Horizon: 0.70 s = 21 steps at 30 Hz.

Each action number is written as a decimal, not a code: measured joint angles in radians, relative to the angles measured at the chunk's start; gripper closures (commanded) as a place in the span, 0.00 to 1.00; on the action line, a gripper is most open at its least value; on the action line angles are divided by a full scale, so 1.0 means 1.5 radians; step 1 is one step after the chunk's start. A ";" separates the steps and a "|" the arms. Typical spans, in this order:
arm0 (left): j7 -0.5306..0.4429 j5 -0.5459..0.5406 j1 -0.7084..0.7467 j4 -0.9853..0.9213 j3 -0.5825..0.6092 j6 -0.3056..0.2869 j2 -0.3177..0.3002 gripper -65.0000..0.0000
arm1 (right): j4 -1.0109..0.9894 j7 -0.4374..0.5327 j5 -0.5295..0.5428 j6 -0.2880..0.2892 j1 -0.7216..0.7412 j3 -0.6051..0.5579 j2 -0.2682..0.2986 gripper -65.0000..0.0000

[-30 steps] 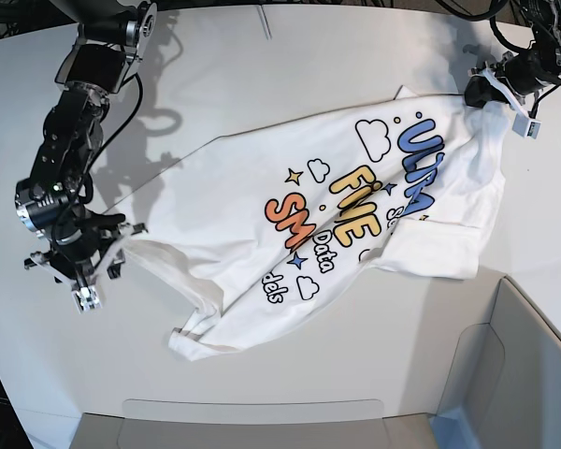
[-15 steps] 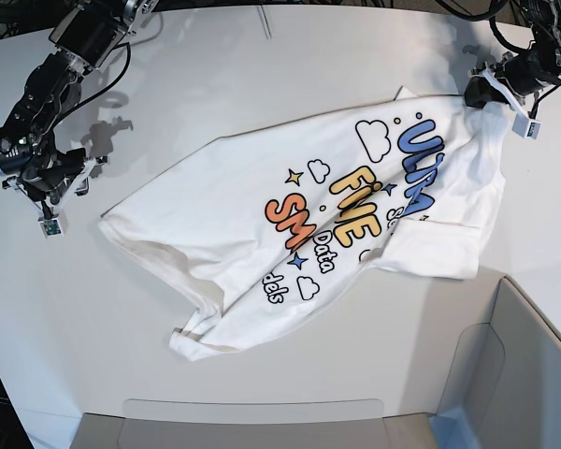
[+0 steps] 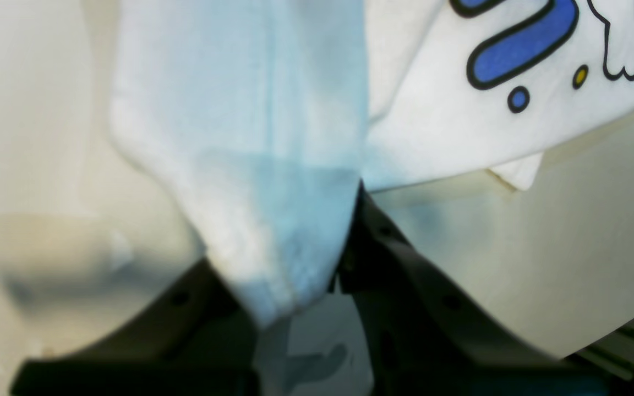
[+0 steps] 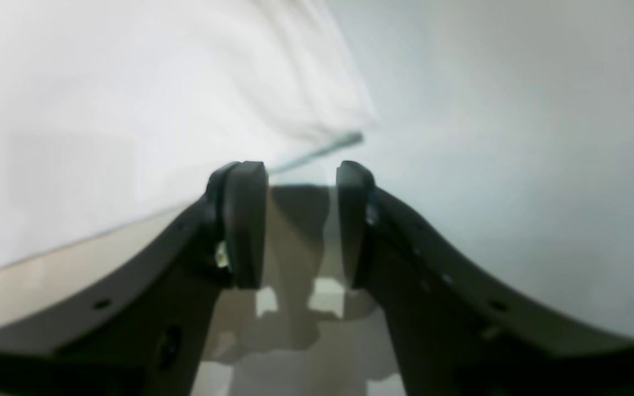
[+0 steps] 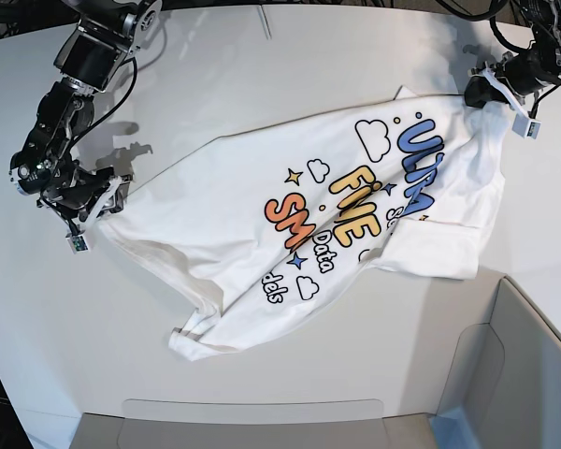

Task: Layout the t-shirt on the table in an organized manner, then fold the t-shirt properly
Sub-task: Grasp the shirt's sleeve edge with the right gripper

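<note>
Right end effector (image 5: 92, 217) swung back in, fingers apart, shirt (image 5: 262, 206) corner just ahead, ready to regrasp; left end effector (image 3: 300, 308) stayed clamped on shirt, anchoring the spread.

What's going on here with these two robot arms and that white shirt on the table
A two-armed robot is spreading a printed white t-shirt out on the table, and no fold has been made yet. The left gripper is shut on one corner of the shirt at the far side. The right gripper is open at the opposite corner, its jaws apart with no cloth between them. The shirt lies print-up but crooked, with one sleeve tucked under and wrinkles near the hem.
</note>
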 measured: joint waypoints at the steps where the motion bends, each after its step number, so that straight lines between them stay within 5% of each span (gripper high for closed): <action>1: 0.000 0.000 0.000 0.000 0.000 0.000 0.000 0.95 | 0.000 0.000 0.009 0.000 -0.002 -0.001 0.000 0.67; 5: -0.001 0.000 0.000 0.000 0.000 0.000 0.000 0.95 | -0.031 0.002 0.011 0.000 0.013 -0.002 0.005 0.67; 12: 0.001 0.000 0.000 0.000 0.000 0.000 0.000 0.95 | -0.104 0.097 0.022 -0.001 0.032 -0.016 0.003 0.67; 21: -0.001 0.000 0.000 0.000 0.000 0.000 0.000 0.95 | 0.023 0.018 0.058 0.000 -0.003 0.038 -0.002 0.67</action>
